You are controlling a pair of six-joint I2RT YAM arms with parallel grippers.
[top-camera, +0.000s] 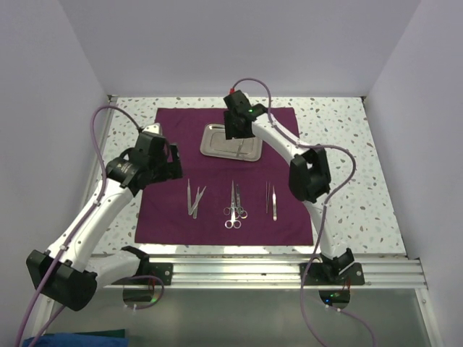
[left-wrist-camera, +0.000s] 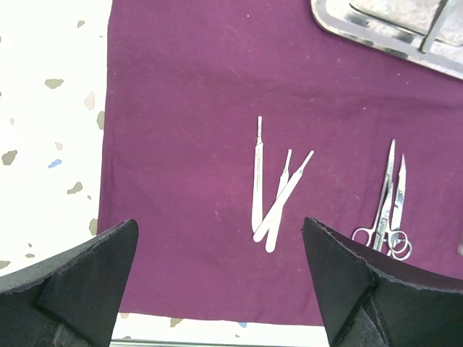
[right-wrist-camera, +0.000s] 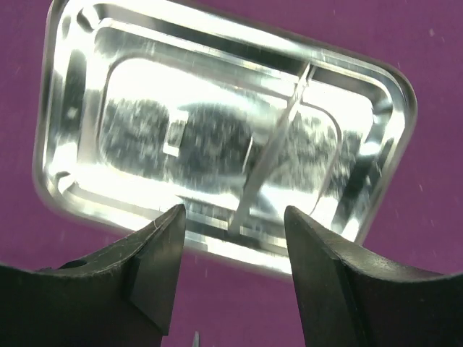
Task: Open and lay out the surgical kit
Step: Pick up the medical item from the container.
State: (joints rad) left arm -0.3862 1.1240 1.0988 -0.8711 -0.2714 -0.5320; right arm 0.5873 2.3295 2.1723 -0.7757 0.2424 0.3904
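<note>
The maroon cloth (top-camera: 217, 166) lies spread flat on the table. The shiny steel tray (top-camera: 230, 141) sits on its far middle, with one thin silver instrument (right-wrist-camera: 271, 163) lying inside it. Three flat silver handles (left-wrist-camera: 271, 191) lie in a fan at left, ring-handled scissors and forceps (top-camera: 234, 206) lie in the middle, and two thin tweezers (top-camera: 270, 199) lie at right. My left gripper (left-wrist-camera: 221, 231) is open above the cloth's near left part. My right gripper (right-wrist-camera: 235, 217) is part open over the tray's middle.
Speckled white tabletop (top-camera: 340, 166) surrounds the cloth. A metal rail (top-camera: 275, 271) runs along the near edge. White walls close in the back and both sides.
</note>
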